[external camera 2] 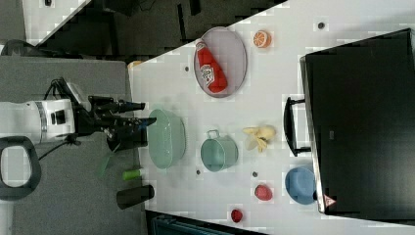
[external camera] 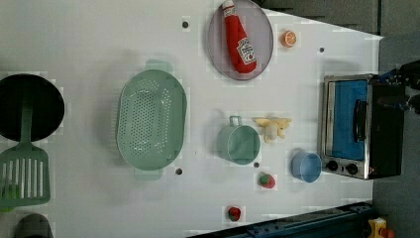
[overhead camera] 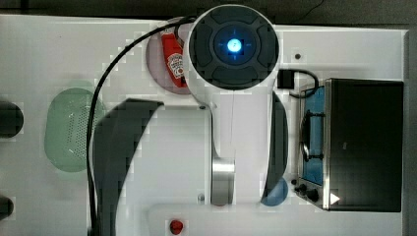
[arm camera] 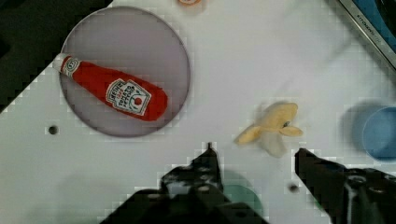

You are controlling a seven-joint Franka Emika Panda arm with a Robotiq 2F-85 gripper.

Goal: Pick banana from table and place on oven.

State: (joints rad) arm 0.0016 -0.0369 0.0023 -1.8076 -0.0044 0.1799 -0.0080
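The pale yellow banana [arm camera: 273, 123] lies on the white table [arm camera: 233, 70] with its peel flaps splayed. In the wrist view my gripper [arm camera: 254, 151] hangs above the table, open, with the banana just beyond its fingertips [arm camera: 208, 156] and nothing between them. In the left view the banana [external camera: 271, 128] rests between a teal pot and the oven [external camera: 361, 126]. The right view shows the banana [external camera 2: 259, 136] beside the oven's handle, the oven [external camera 2: 362, 122] with its black top, and my open gripper [external camera 2: 147, 112] well above the table. My arm covers the table's middle in the top view, with the oven [overhead camera: 364, 145] at the top view's right.
A ketchup bottle [external camera: 238, 39] lies on a grey plate [external camera: 262, 29] near an orange slice [external camera: 288, 38]. A teal pot [external camera: 239, 144], a green colander [external camera: 151, 119], a blue cup [external camera: 306, 166] and small red fruits [external camera: 266, 180] stand around the banana. A black pan [external camera: 29, 106] and green spatula [external camera: 22, 173] lie at the left view's left.
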